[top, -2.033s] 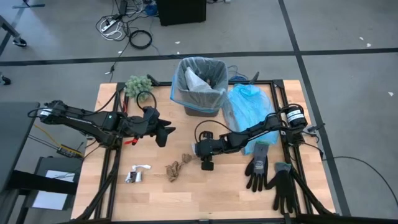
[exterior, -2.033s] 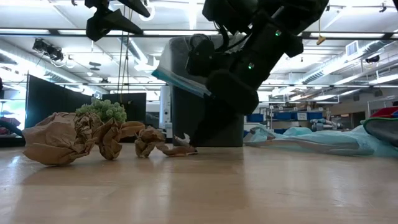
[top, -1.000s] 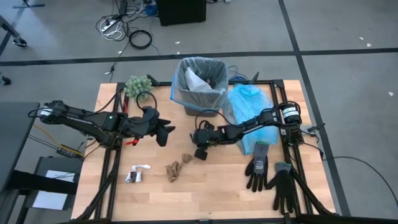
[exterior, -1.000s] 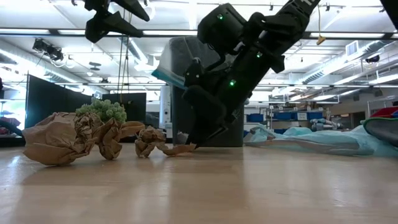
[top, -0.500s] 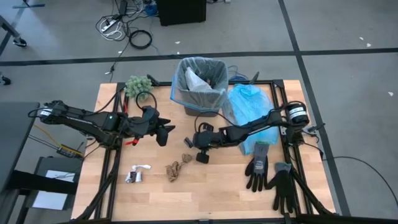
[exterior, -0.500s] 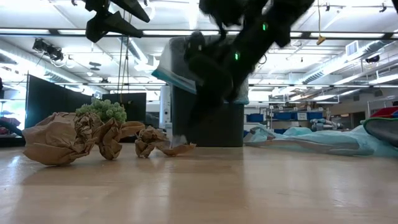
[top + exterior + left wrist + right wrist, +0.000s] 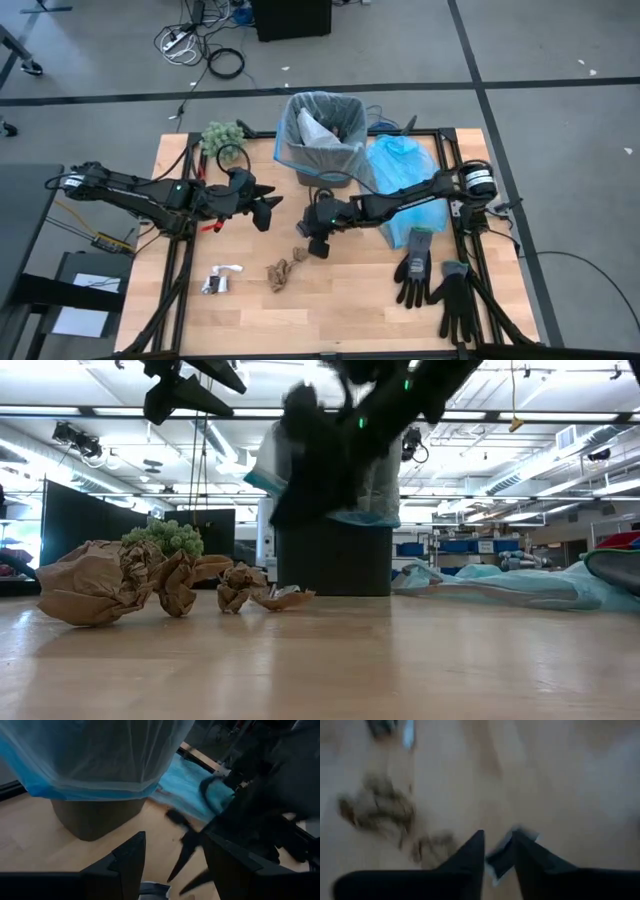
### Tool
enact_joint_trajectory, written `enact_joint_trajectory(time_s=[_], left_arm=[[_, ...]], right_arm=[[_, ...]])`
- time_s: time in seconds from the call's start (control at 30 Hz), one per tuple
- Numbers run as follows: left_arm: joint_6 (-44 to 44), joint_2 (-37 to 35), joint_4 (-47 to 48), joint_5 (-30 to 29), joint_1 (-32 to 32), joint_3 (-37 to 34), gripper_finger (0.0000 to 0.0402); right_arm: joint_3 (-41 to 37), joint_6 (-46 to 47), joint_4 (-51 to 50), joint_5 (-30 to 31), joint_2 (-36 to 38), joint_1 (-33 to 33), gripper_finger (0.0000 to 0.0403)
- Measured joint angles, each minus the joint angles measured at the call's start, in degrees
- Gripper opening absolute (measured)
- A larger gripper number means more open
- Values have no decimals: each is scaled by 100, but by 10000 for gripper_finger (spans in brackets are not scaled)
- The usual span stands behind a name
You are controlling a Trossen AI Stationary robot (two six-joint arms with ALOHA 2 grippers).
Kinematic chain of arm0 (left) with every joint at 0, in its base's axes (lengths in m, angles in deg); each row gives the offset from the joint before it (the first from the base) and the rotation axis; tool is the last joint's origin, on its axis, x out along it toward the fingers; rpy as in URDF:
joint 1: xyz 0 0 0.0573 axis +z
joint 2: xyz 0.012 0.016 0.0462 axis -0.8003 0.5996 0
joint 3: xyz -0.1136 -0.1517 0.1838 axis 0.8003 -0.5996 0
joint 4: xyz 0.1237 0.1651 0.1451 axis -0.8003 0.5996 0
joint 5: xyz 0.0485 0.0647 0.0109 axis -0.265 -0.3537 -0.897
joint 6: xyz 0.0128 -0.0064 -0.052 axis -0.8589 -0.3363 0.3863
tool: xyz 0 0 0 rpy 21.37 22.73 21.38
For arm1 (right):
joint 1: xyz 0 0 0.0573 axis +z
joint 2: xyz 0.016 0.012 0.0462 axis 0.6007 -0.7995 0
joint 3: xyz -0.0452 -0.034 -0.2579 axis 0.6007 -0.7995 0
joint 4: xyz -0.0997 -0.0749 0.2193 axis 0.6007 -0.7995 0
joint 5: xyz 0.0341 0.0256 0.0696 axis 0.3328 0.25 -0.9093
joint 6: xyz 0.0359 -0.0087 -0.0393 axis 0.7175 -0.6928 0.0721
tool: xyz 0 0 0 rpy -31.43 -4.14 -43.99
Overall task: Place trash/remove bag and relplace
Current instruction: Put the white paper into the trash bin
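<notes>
The black bin [image 7: 322, 168] had its bag [image 7: 300, 150] on and white paper inside. Brown trash [image 7: 279, 272] lay on the counter [image 7: 340, 305] before it. The right pincer [image 7: 315, 246] was apart there, the left pincer [image 7: 266, 213] apart nearby.

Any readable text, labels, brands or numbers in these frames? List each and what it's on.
None readable in any view.
Black bin with its grey-white liner: no print shows.
Gloves, blue bag, silver wrapper: no lettering can be made out.
Room behind the table in the low view: no signs legible.
</notes>
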Motion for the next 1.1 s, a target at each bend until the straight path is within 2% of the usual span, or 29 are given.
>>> enact_joint_trajectory(time_s=[0.1,0.23,0.33,0.43,0.5,0.6,0.7,0.83,0.87,1.1], left_arm=[[-3,0,-3,2,2,0,207],[-5,0,6,4,2,0,207],[-3,0,9,4,2,0,207],[-1,0,11,4,2,0,207],[-3,0,12,4,2,0,207],[-3,0,12,-11,2,0,207],[-4,0,12,-45,2,0,207],[-61,0,11,-185,2,0,207],[-87,0,10,-195,2,0,207],[-156,60,30,-550,0,0,207]], right_arm=[[0,405,-67,-151,-255,-46,173],[0,726,65,129,-608,-55,241],[0,959,276,138,-791,-68,268],[7,1097,364,97,-932,-74,270],[13,1118,366,104,-976,-77,258],[13,1173,241,132,-988,-90,220],[13,1147,212,148,-979,-114,152],[13,976,212,162,-975,-133,33],[12,860,212,163,-975,-133,18],[133,451,38,125,-874,-95,1]])
